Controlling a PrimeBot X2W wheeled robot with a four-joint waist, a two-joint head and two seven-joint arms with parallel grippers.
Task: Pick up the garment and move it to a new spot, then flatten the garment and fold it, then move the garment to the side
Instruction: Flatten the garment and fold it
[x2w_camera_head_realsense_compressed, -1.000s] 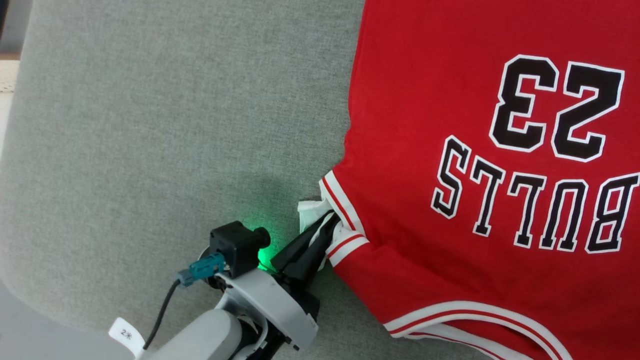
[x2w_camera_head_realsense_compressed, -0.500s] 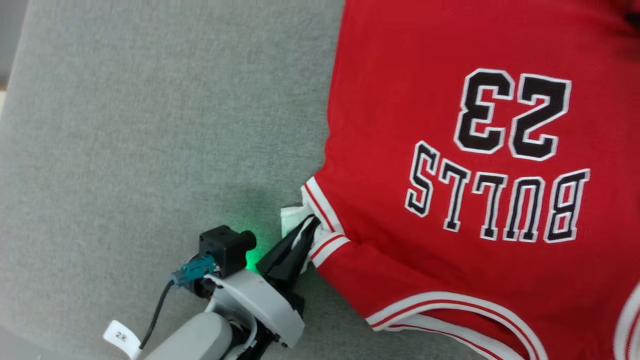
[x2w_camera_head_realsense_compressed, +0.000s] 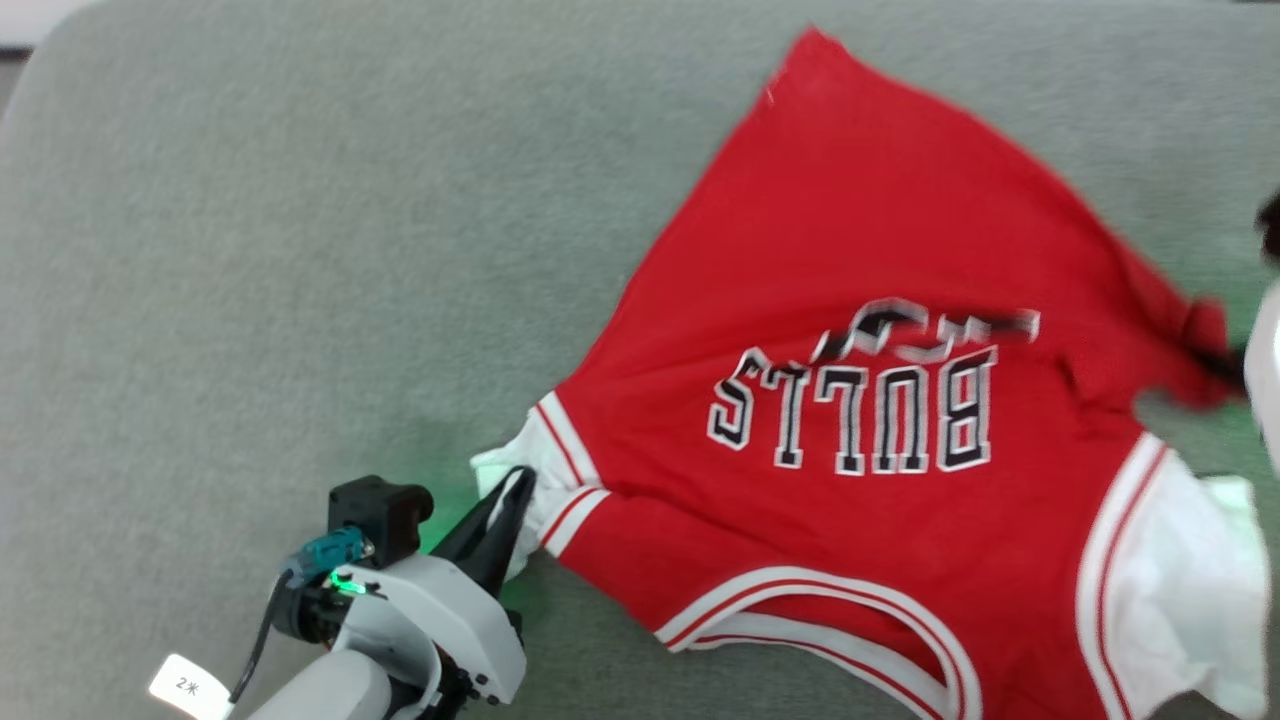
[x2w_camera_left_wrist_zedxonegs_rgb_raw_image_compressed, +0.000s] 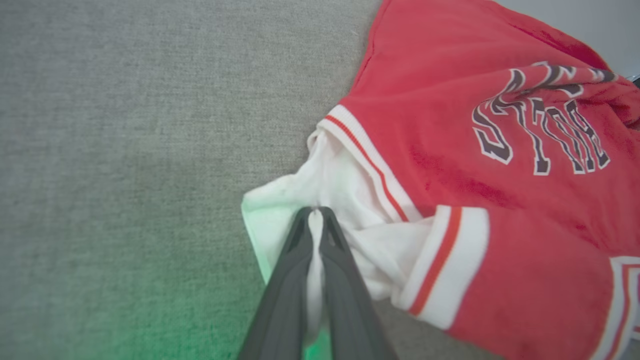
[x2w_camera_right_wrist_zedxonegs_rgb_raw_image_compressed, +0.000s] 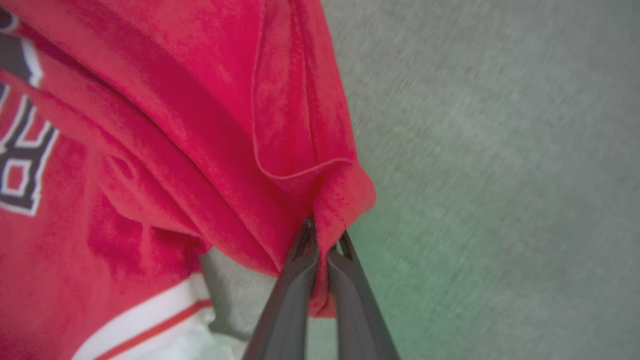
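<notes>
Garment (x2w_camera_head_realsense_compressed: 850, 230) newly rumpled; open surface (x2w_camera_head_realsense_compressed: 250, 250) leftward

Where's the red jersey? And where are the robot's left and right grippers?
jersey (x2w_camera_head_realsense_compressed: 850, 220): head view, plain red cloth above the lettering.
left gripper (x2w_camera_left_wrist_zedxonegs_rgb_raw_image_compressed: 315, 212): left wrist view, between its fingertips, shut on the white lining.
right gripper (x2w_camera_right_wrist_zedxonegs_rgb_raw_image_compressed: 325, 234): right wrist view, between its fingertips, shut on a red fold.
</notes>
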